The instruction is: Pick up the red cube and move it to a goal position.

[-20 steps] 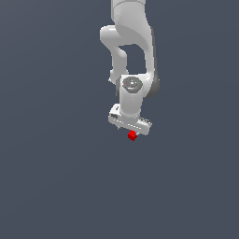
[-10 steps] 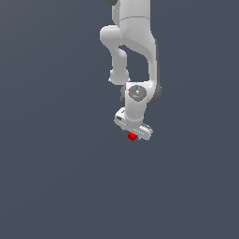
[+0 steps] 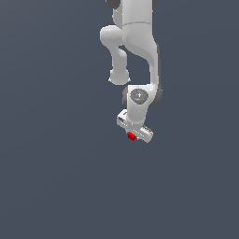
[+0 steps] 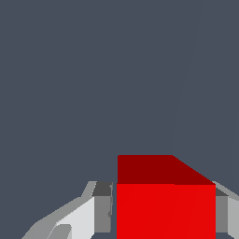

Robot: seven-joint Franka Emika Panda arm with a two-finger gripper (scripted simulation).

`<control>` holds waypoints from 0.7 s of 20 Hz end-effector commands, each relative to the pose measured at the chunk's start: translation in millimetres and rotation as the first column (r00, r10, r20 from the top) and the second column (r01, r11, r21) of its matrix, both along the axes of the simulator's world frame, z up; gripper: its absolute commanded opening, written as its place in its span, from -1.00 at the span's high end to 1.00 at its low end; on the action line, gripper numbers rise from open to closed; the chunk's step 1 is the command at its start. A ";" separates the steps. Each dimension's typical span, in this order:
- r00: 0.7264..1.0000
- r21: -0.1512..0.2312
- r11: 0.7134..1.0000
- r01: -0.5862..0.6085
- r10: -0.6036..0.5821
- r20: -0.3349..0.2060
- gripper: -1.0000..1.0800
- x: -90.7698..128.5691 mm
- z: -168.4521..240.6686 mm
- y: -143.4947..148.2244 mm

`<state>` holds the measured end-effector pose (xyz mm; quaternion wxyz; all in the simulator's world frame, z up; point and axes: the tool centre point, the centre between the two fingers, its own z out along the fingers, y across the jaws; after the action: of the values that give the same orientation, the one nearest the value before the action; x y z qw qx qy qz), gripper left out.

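red cube (image 4: 165,210) between claw (image 4: 163,212) fingers, not yet gripped

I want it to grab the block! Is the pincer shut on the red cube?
No, not yet shut on it. In the wrist view the pincer has a finger on each side of the red cube, with a narrow gap at the left one.

Matt, smooth red cube (image 4: 165,210); smooth white pincer (image 4: 163,212) with grey pads (image 4: 103,212); flat matt grey ground (image 3: 56,163).

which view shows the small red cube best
The wrist view: the small bright red cube fills the foreground between the grey fingers, two faces clear. The exterior view shows only a red speck under the white gripper.
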<state>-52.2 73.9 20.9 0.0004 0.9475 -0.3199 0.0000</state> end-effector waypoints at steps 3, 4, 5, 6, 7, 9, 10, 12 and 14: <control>1.000 0.000 1.000 0.003 -0.003 0.001 1.00 0.2 -0.3 0.0; 1.000 0.000 1.000 0.003 -0.003 0.001 1.00 0.2 -0.3 0.0; 1.000 0.000 1.000 0.003 -0.003 0.001 1.00 0.2 -0.3 0.0; 1.000 0.000 1.000 0.003 -0.003 0.001 1.00 0.2 -0.3 0.0; 1.000 0.000 1.000 0.003 -0.003 0.001 1.00 0.2 -0.3 0.0; 1.000 0.000 1.000 0.003 -0.003 0.001 1.00 0.2 -0.3 0.0; 1.000 0.000 1.000 0.002 -0.002 0.001 1.00 0.3 -0.1 0.4; 1.000 0.000 1.000 0.002 -0.002 0.001 1.00 0.5 1.1 0.0; 1.000 0.000 1.000 0.002 -0.002 0.001 1.00 1.2 4.7 -1.0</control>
<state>-51.9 73.6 22.9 0.0005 0.9471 -0.3209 -0.0002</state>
